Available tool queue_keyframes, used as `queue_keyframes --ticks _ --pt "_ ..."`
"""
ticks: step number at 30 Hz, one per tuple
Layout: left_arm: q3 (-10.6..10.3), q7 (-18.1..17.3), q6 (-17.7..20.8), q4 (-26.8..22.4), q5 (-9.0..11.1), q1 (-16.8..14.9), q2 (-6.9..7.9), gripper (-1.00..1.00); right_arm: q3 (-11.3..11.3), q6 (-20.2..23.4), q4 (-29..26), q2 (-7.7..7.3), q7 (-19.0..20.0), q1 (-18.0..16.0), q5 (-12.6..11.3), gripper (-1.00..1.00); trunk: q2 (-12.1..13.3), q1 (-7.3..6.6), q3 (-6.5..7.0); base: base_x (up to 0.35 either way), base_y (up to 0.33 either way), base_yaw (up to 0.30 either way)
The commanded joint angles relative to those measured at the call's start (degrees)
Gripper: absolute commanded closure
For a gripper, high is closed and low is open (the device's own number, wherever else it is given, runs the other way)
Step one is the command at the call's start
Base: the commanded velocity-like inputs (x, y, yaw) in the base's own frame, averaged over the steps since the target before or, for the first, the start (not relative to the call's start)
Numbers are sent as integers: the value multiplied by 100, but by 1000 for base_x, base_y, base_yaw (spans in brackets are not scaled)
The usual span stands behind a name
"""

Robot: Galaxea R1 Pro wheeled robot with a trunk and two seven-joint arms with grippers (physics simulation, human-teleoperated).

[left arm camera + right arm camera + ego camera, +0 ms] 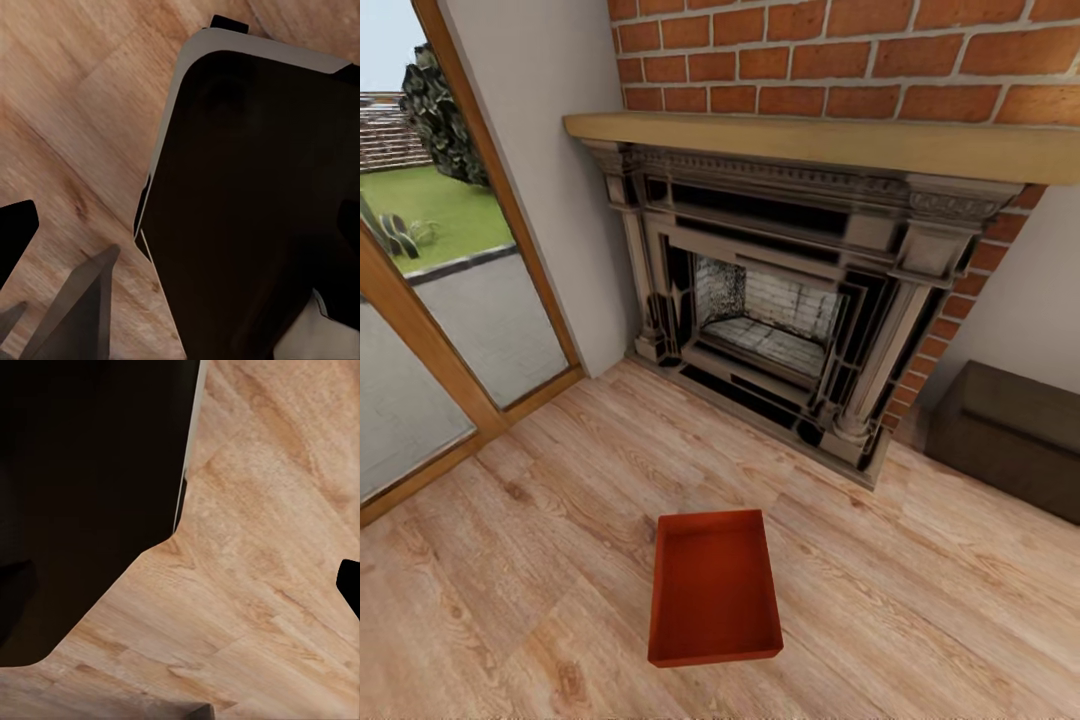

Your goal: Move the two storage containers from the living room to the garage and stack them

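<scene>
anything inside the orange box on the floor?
Nothing: the orange box looks empty, its bare bottom showing. It sits on the wood floor; the floor under it is covered.

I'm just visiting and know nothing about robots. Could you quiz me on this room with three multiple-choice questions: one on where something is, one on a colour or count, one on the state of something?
1. Where does the orange-red box lie?
A. on the wood floor in front of the fireplace
B. on the mantel shelf
C. inside the firebox

2. How many orange-red boxes are in the head view?
A. one
B. two
C. three

3. What state is the box in?
A. closed with a lid
B. open and empty
C. open and full of bricks

Answers:
1. A: it rests on the light wood floor, a little way in front of the fireplace, touching neither it nor the dark cabinet at the right.
2. A: a single box is visible there.
3. B: it has no lid, and its bare bottom shows.
</scene>
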Motion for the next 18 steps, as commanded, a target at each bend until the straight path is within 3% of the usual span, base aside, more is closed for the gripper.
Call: queue_keyframes --ticks 1,18 --pt "26 5 -19 4 7 -3 -1 -100 45 -24 13 4 -3 -4 -34 -100 -4 0 -14 0 0 0" --pt "26 5 -19 4 7 -3 -1 -100 45 -30 12 -7 -3 -3 -34 -100 -4 0 -173 0 0 0"
